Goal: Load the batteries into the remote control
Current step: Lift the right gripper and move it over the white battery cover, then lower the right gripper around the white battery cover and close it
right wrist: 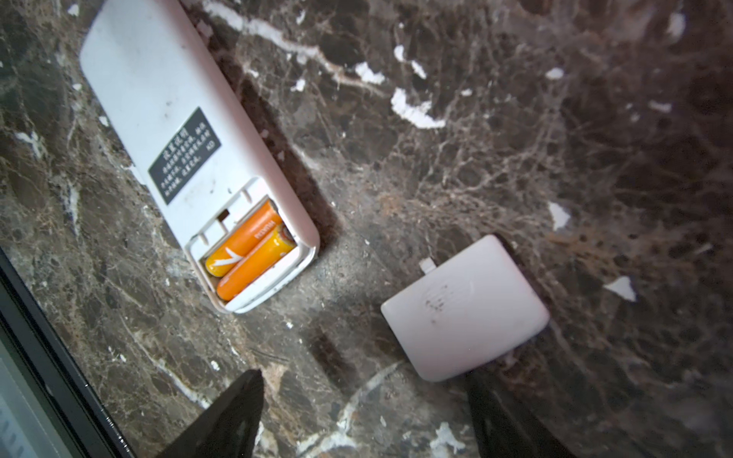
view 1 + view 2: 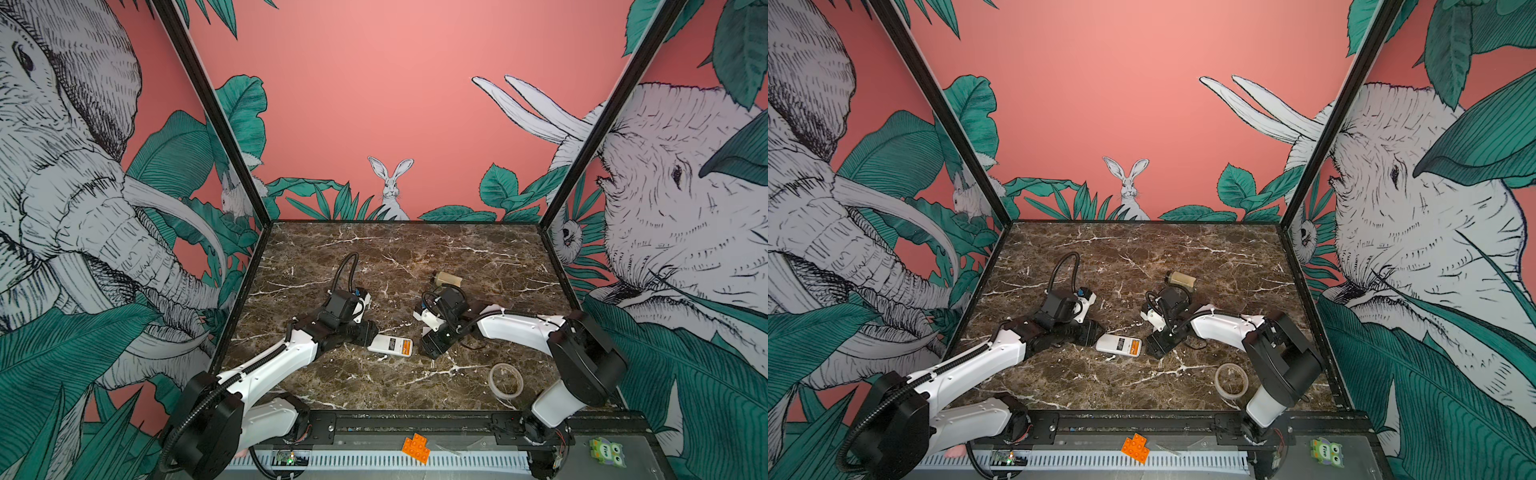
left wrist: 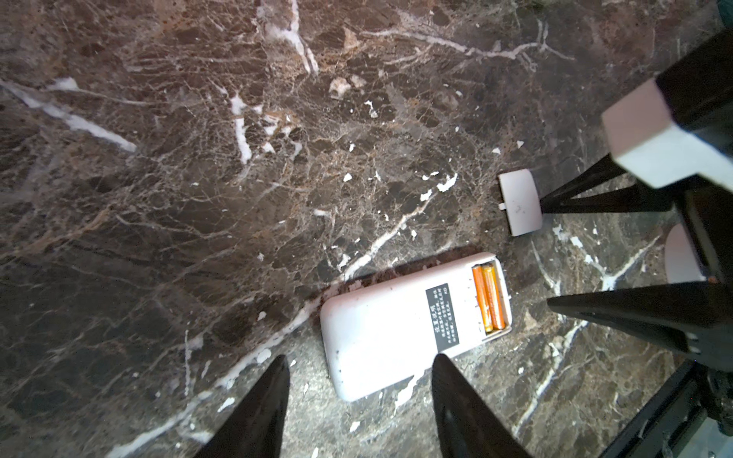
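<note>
Black fingers (image 3: pixel 261 396) of my left pincer (image 3: pixel 359 357) stand partly open with nothing squeezed between them, and the plain end of the remote control (image 3: pixel 396 329) lies right at their tips on the brown worktop (image 3: pixel 178 198). It lies back up between my two pincers, and the batteries (image 3: pixel 490 299) sit side by side in the open slot at its other end. My right pincer (image 1: pixel 363 374) is wide open and holds nothing, and the white lid (image 1: pixel 464 309) lies flat just beside one of its fingers, apart from the remote control.
</note>
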You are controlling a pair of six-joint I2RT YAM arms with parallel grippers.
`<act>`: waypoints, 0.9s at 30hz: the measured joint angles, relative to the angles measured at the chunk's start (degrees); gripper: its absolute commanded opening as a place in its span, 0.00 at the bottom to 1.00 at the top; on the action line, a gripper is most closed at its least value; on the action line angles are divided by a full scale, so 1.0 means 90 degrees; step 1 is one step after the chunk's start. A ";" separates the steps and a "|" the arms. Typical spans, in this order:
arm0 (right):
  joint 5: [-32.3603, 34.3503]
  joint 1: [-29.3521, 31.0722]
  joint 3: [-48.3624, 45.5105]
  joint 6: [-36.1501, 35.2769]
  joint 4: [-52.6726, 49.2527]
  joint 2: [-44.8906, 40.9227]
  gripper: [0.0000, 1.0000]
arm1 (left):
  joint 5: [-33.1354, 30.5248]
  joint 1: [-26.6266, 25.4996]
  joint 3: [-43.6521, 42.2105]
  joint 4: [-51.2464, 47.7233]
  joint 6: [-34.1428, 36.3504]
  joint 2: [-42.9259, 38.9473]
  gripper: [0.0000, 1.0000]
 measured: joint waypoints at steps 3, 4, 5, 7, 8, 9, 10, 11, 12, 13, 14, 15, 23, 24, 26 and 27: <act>0.0197 -0.0019 0.0087 -0.0165 -0.0491 -0.0228 0.81 | -0.0010 0.0000 -0.0034 -0.0005 -0.0002 -0.0017 0.58; 0.0289 -0.0022 0.0143 -0.0236 -0.0624 -0.0323 0.82 | -0.0012 0.0000 -0.0041 -0.0005 -0.0002 -0.0024 0.59; 0.0401 -0.0034 0.0248 -0.0338 -0.0780 -0.0437 0.82 | -0.0022 0.0000 -0.0044 -0.0002 -0.0002 -0.0032 0.59; 0.0520 -0.0070 0.0508 -0.0588 -0.0993 -0.0585 0.82 | -0.0027 0.0000 -0.0044 0.0005 -0.0002 -0.0041 0.58; 0.0544 -0.0092 0.0670 -0.0782 -0.1064 -0.0617 0.83 | -0.0027 0.0000 -0.0044 0.0010 -0.0002 -0.0041 0.58; 0.0554 -0.0102 0.0816 -0.0976 -0.1112 -0.0619 0.83 | -0.0024 0.0000 -0.0044 0.0015 -0.0005 -0.0041 0.58; 0.0559 -0.0117 0.0935 -0.1141 -0.1132 -0.0605 0.83 | -0.0022 0.0000 -0.0044 0.0022 -0.0005 -0.0041 0.58; 0.0542 -0.0143 0.1035 -0.1309 -0.1134 -0.0578 0.83 | -0.0019 0.0000 -0.0044 0.0024 -0.0005 -0.0041 0.58; 0.0532 -0.0153 0.1088 -0.1474 -0.1100 -0.0542 0.83 | -0.0019 0.0000 -0.0044 0.0024 -0.0005 -0.0041 0.58; 0.0534 -0.0158 0.1100 -0.1603 -0.1066 -0.0500 0.83 | -0.0022 0.0000 -0.0044 0.0024 -0.0002 -0.0041 0.58; 0.0546 -0.0160 0.1100 -0.1753 -0.1037 -0.0432 0.83 | -0.0022 0.0000 -0.0044 0.0024 -0.0002 -0.0041 0.58; 0.0571 -0.0165 0.1100 -0.1906 -0.1030 -0.0340 0.83 | -0.0024 0.0000 -0.0044 0.0027 -0.0002 -0.0041 0.59; 0.0636 -0.0165 0.0823 -0.2693 -0.0784 -0.0100 0.81 | 0.0056 0.0000 -0.0039 0.0102 0.0051 0.0056 0.59; 0.0651 -0.0163 0.0775 -0.2771 -0.0767 -0.0100 0.81 | 0.0075 0.0000 -0.0039 0.0148 0.0056 0.0087 0.59; 0.0678 -0.0163 0.0763 -0.2931 -0.0753 -0.0027 0.80 | 0.0153 0.0000 -0.0041 0.0311 0.0056 0.0177 0.59; 0.0685 -0.0163 0.0767 -0.3019 -0.0726 0.0051 0.80 | 0.0199 0.0000 -0.0041 0.0391 0.0053 0.0231 0.59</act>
